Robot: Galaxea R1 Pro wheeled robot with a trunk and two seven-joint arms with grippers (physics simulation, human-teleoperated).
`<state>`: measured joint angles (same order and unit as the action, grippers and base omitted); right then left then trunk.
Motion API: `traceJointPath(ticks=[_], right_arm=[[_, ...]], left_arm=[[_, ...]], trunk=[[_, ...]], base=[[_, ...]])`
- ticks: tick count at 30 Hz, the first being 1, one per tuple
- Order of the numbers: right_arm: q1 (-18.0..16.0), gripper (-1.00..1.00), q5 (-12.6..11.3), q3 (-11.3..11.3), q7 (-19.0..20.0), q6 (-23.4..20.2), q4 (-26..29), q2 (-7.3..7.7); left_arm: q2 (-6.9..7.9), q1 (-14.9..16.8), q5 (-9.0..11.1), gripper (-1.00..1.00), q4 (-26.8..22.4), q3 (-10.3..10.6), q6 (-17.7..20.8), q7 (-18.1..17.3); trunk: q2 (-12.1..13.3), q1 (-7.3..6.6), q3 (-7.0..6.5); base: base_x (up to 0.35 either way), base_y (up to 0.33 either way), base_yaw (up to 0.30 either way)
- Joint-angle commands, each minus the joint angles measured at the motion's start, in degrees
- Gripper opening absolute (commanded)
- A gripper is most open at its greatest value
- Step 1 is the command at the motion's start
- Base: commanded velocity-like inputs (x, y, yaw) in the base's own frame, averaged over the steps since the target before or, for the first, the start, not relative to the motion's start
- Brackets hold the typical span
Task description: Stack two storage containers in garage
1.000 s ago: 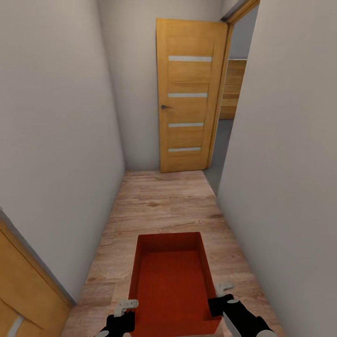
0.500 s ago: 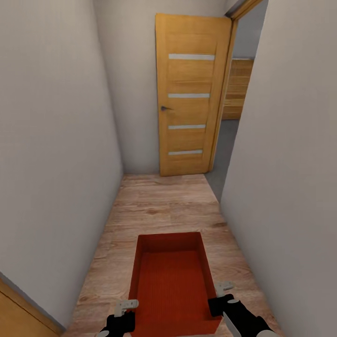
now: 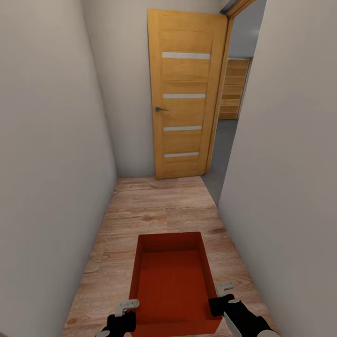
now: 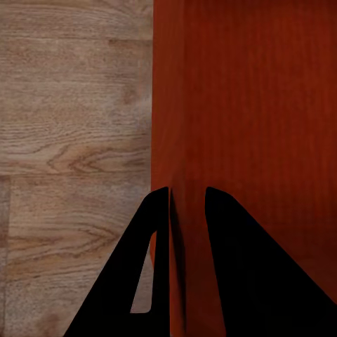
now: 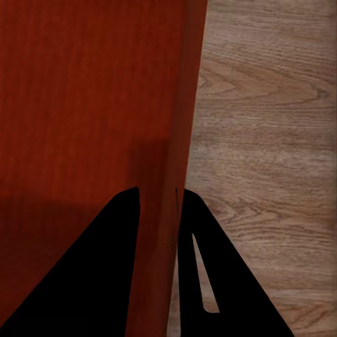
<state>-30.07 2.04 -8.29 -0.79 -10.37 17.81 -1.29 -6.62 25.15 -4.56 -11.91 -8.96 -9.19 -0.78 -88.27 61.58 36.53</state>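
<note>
Head view: one orange-red bin carried down a narrow hallway

Pale walls (image 3: 51,140) close in on both sides of a corridor with a light wood plank floor (image 3: 154,210). At its far end stands an open wooden door (image 3: 185,96) with four pale horizontal strips and a dark handle. Through the doorway beside it, a grey floor (image 3: 223,150) and wooden panels (image 3: 233,88) show beyond.

Low in the middle of the view, a storage container (image 3: 172,283) is held above the planks, open top up, its ribbed inside empty. The left gripper (image 3: 125,310) clamps the container's left wall, one finger inside and one outside, as the left wrist view shows (image 4: 184,210). The right gripper (image 3: 221,292) clamps the right wall the same way (image 5: 160,203).
</note>
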Motion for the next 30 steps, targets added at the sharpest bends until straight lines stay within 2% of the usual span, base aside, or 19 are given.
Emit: traceJointPath(ticks=[1,11,30], right_arm=[[0.0,-1.00,0.8,-2.3,2.4,3.8,0.2,0.46],[0.0,-1.00,0.8,-2.4,2.4,3.7,0.2,0.42],[0.0,-1.00,0.8,-2.4,2.4,3.7,0.2,0.40]], left_arm=[[1.17,0.1,-0.7,-1.00,0.2,-0.1,-0.2,-0.3],[1.17,0.1,-0.6,-1.00,0.2,-0.1,-0.2,-0.3],[1.17,0.1,-0.7,-1.00,0.3,-0.1,-0.2,-0.4]], trunk=[[0.0,0.00,0.05],[0.0,0.00,0.05],[0.0,0.00,0.05]], base=[[0.043,0.000,-0.007],[0.068,0.018,-0.011],[0.266,0.139,-0.167]])
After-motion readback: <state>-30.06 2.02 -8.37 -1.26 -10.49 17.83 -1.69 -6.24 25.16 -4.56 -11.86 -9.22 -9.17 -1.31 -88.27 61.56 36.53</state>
